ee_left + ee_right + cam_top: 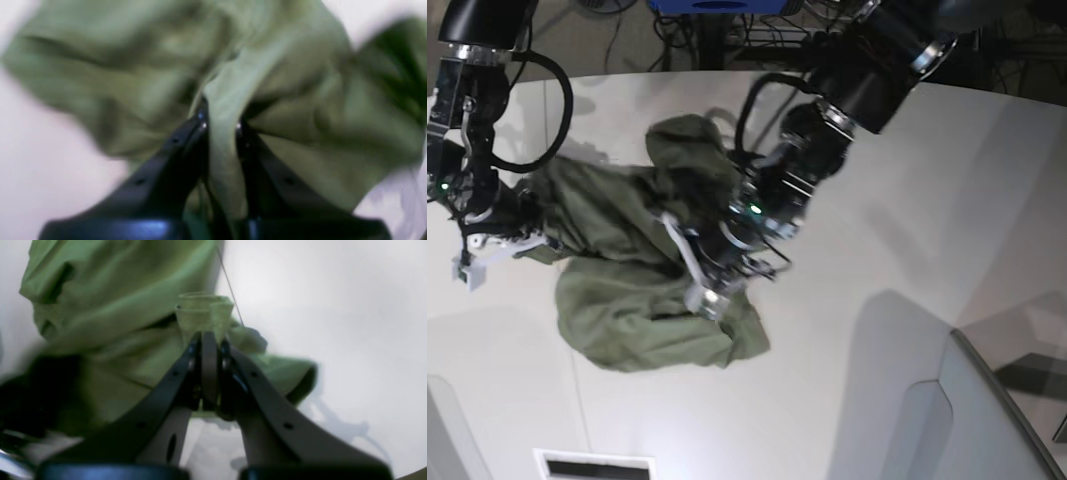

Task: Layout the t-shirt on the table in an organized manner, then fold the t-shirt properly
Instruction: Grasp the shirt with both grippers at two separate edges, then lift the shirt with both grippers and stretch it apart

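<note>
The olive-green t-shirt (627, 320) lies crumpled in a heap on the white table (877, 250), left of the middle. My left gripper (699, 285) reaches into the heap's right side, and in the left wrist view it (220, 115) is shut on a raised fold of the t-shirt (300, 110). My right gripper (532, 240) is at the heap's left edge. In the right wrist view it (208, 338) is shut on a small bunched bit of the shirt's ribbed edge (203, 311), with the rest of the t-shirt (116, 306) hanging to the left.
A thin seam line (230, 286) runs across the tabletop. A grey raised panel (987, 420) stands at the bottom right, and a slotted vent (592, 468) sits at the near edge. Cables and dark equipment (727, 20) lie behind the table's far curved edge.
</note>
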`<state>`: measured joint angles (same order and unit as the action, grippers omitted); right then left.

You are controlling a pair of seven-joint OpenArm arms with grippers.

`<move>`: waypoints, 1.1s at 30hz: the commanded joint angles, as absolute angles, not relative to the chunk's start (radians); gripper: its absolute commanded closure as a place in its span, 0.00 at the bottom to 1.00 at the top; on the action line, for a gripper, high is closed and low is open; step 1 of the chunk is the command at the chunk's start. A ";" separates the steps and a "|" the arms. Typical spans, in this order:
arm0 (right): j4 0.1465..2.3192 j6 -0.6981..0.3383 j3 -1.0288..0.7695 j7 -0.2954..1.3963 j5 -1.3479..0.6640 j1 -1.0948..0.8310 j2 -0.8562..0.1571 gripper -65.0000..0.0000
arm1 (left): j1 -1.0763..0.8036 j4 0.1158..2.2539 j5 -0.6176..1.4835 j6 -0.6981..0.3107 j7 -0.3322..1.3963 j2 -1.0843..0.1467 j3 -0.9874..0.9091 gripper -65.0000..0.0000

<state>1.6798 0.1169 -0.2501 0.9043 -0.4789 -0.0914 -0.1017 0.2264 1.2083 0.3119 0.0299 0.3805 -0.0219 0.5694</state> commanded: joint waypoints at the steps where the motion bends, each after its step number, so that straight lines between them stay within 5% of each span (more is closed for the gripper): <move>1: 1.695 0.111 -0.254 0.888 -0.489 -0.073 -0.111 1.00 | 0.249 1.268 0.312 0.036 0.364 -0.025 0.529 1.00; 7: 1.695 0.111 -0.254 0.888 -0.489 -0.068 -0.110 1.00 | 0.176 1.454 0.303 0.036 0.527 -0.124 0.291 1.00; 15: 1.666 0.119 -0.269 0.888 -0.487 -0.068 -0.062 0.99 | -0.038 1.527 0.303 0.036 0.532 -0.272 0.062 1.00; 25: 1.524 0.065 -0.278 0.848 -0.489 -0.082 -0.008 0.99 | -0.165 1.592 0.302 0.036 0.533 -0.341 0.038 1.00; 33: 1.745 -0.071 -0.285 0.826 -0.490 -0.050 -0.008 1.00 | -0.140 1.865 0.303 0.036 0.567 -0.338 0.033 1.00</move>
